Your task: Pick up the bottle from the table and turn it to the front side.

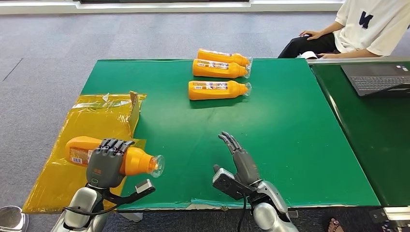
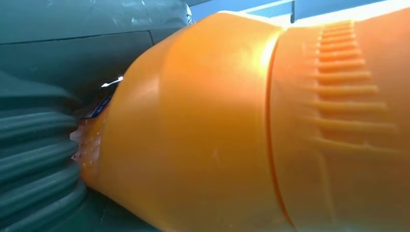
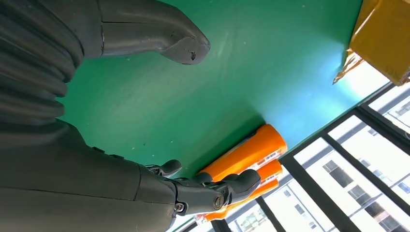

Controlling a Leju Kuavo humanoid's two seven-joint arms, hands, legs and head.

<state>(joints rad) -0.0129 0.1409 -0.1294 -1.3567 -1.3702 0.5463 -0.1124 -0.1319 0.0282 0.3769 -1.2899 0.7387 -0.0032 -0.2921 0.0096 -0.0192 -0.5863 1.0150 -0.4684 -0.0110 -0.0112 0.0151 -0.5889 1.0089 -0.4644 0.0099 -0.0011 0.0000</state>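
A green table [image 1: 290, 145] filled the middle of the head view, grey carpet beyond it and a seated person [image 1: 358, 29] at the upper right. At the lower left, the left hand [image 1: 107, 162] was clamped around an orange bottle [image 1: 138, 162], held over the table's near left edge above a yellow-taped cardboard box. Its long axis ran roughly left to right, the capped end pointing toward centre frame. The right hand [image 1: 239, 162], lower centre, hung with fingers spread and nothing in it, near that cap end. Turning the bottle's front up looked like the left hand's job. Three more bottles [image 1: 217, 89] lay at upper centre.
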